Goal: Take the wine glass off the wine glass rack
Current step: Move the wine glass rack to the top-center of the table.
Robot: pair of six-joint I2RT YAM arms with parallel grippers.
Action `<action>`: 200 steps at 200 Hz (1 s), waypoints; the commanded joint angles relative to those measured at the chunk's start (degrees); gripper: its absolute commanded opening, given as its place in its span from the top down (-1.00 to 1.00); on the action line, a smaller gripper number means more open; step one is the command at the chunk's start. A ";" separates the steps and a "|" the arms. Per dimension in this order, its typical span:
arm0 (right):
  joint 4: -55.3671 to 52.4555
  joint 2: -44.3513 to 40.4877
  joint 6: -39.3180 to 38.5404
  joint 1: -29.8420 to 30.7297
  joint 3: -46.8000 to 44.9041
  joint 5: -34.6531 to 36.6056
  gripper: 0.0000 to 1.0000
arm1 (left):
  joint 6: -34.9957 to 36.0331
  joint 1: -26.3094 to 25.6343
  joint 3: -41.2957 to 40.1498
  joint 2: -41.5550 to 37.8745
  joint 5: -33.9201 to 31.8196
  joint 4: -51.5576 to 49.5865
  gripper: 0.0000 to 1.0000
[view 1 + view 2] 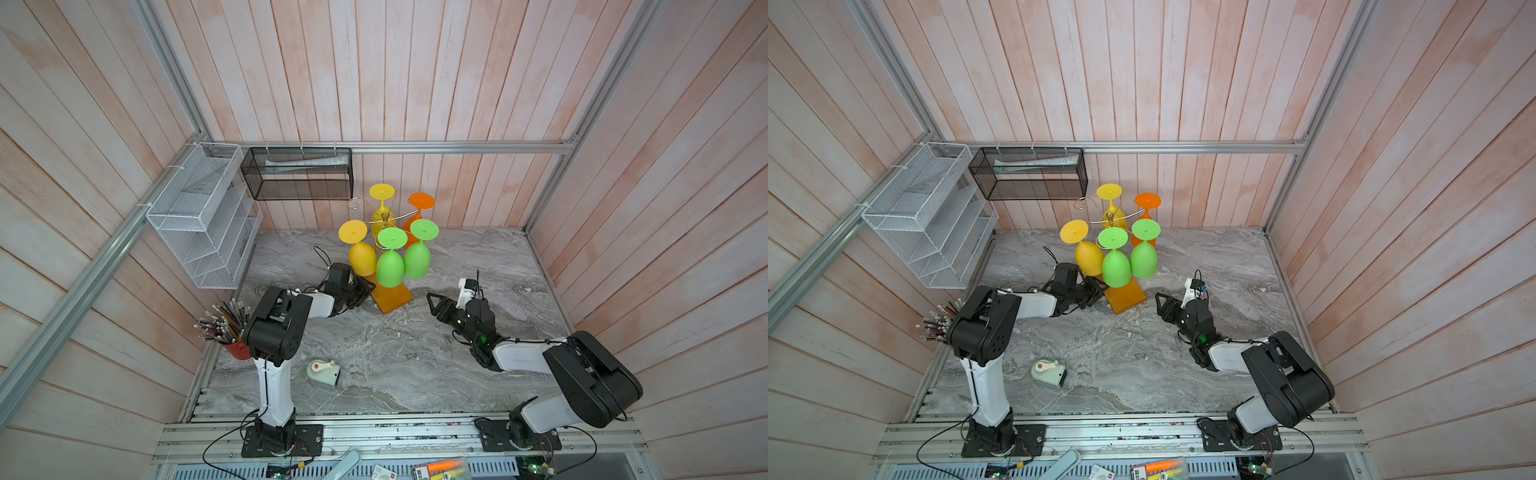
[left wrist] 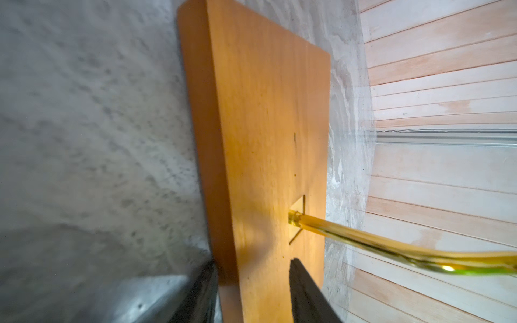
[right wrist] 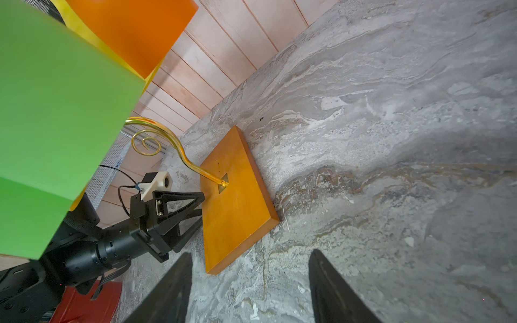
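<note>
Lying nearest: a small pale green gadget with a white crank (image 1: pixel 322 372) sits on the grey marble-patterned tabletop (image 1: pixel 395 365), bare surface all round it.
Left rim: a red cup of pencils (image 1: pixel 237 349) stands against the table's left edge.
Open room: the broad middle of the tabletop is bare, as is the strip along the right wall.
Right gripper (image 1: pixel 432 300): low over the table, black fingers (image 3: pixel 170 288) spread wide with only marble between them, near the closest corner of the flat orange-brown rectangular base (image 3: pixel 235 201) yet apart from it.
Left gripper (image 1: pixel 365 289): at the base's left corner; one finger lies over the top face, its partner low beside the side face at table level (whether they bite the wood I cannot tell).
Wine glass rack (image 1: pixel 386 216): thin gold wire stand with scroll arms, upright on that base, toward the table's back middle.
Near glasses: a matte green wine glass (image 1: pixel 390 270) and a second green wine glass (image 1: pixel 417 259) hang bowl-down side by side over the base; an amber-yellow wine glass (image 1: pixel 362 257) hangs left of them, just beside the left gripper in both top views.
Far glasses: a lemon-yellow wine glass (image 1: pixel 382 192) and an orange wine glass (image 1: pixel 422 200) hang on the rack's back side, close to the plank wall.
Bare scroll arm (image 1: pixel 354 204): curls toward the lower corner of the black mesh wall basket (image 1: pixel 297 174).
Far left: a white wire wall shelf (image 1: pixel 199 216) juts over the table's back-left corner.
</note>
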 commanded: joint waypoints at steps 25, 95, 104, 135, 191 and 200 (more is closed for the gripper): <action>-1.43 2.96 2.41 -0.23 0.93 -3.76 -0.25 | -2.61 -1.93 4.18 3.28 -1.99 4.85 0.11; 1.26 14.83 5.82 1.10 8.92 -7.86 -0.19 | 1.79 -2.05 6.34 1.85 -2.86 1.40 0.07; 2.15 16.70 6.52 1.26 9.93 -8.15 -0.18 | 2.57 -1.72 5.87 1.03 -2.88 0.44 0.04; 4.53 22.47 8.62 1.95 13.63 -9.63 -0.14 | 4.45 -0.24 3.83 -1.84 -2.31 -1.55 -0.12; 4.56 28.24 7.98 2.10 20.01 -8.85 -0.13 | 9.10 2.06 -0.25 -7.22 -1.35 -5.87 -0.27; 4.68 29.05 7.78 2.07 21.02 -8.61 -0.13 | 9.32 2.78 -1.64 -8.08 -0.99 -6.03 -0.27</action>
